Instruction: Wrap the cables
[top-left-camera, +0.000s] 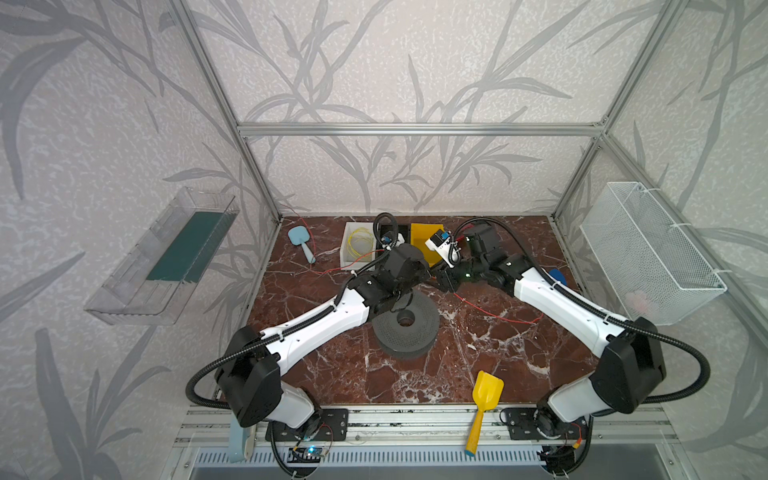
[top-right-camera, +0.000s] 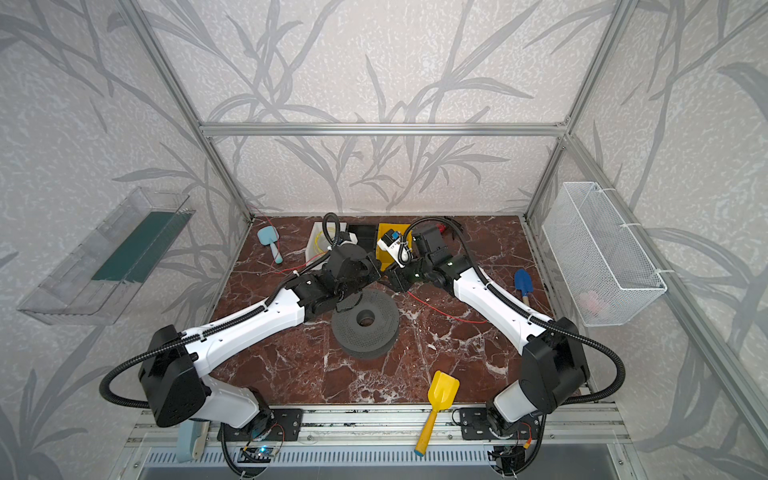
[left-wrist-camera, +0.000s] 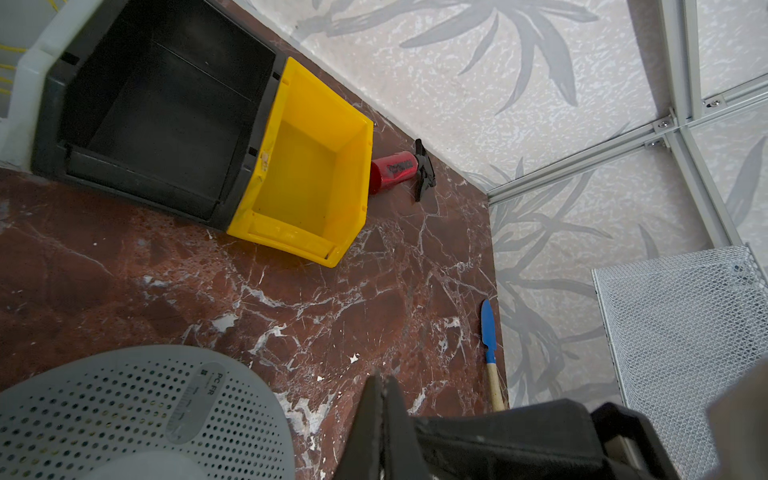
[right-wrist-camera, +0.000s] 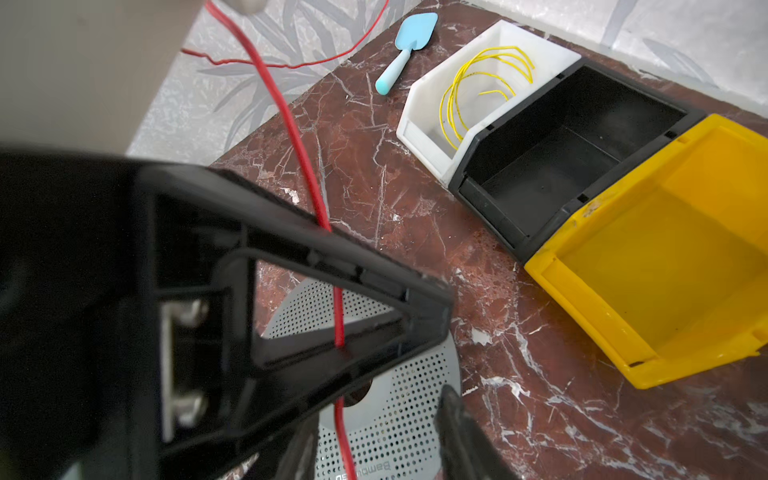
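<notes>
A red cable (right-wrist-camera: 291, 124) runs taut down from above and into the closed fingers of my left gripper (right-wrist-camera: 446, 307). It comes out below them over the grey perforated spool (right-wrist-camera: 395, 415). There it passes between the two fingers of my right gripper (right-wrist-camera: 374, 415), which stand apart on either side without touching it. In the left wrist view the left gripper (left-wrist-camera: 384, 380) is pressed shut beside the spool (left-wrist-camera: 124, 415). In both top views the rest of the red cable (top-left-camera: 498, 313) (top-right-camera: 453, 316) trails across the marble. A yellow cable (right-wrist-camera: 478, 83) lies coiled in the white bin (right-wrist-camera: 419, 137).
A black bin (right-wrist-camera: 490, 195) and a yellow bin (right-wrist-camera: 582, 291) stand next to the white one at the back. A light blue trowel (top-left-camera: 303, 243), a yellow shovel (top-left-camera: 484, 399), a blue shovel (top-right-camera: 521, 282) and a red bottle (left-wrist-camera: 392, 170) lie around. A wire basket (top-left-camera: 648, 249) hangs on the right wall.
</notes>
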